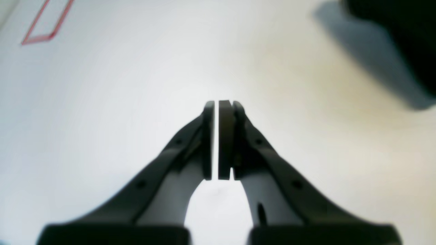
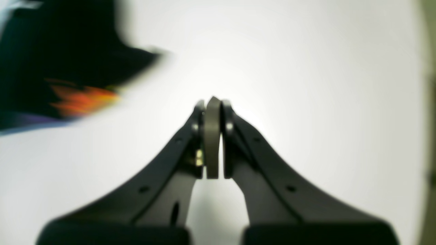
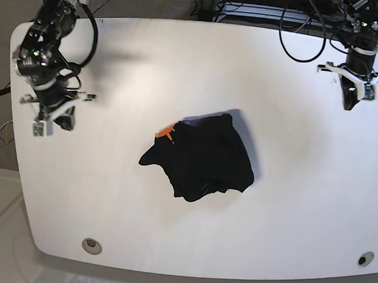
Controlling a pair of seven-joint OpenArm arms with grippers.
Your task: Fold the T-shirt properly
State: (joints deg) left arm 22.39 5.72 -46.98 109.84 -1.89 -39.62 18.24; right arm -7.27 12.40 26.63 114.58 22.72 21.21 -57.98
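The T-shirt [image 3: 204,155] lies crumpled mid-table [image 3: 296,71], orange tag [image 3: 166,133] showing at its upper left. The left gripper [image 3: 350,100] and right gripper [image 3: 63,121] hang clenched and empty, well apart at opposite edges, probably leaving the cloth unobstructed.

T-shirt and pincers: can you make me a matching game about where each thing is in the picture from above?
Things:
1. T-shirt
2. left pincer
3. right pincer
4. orange tag

Places in the base view:
A. shut, at the table's left edge
B. crumpled in the table's middle
C. shut, top right
D. on the cloth's upper left edge

Pairs: 1-B, 2-C, 3-A, 4-D
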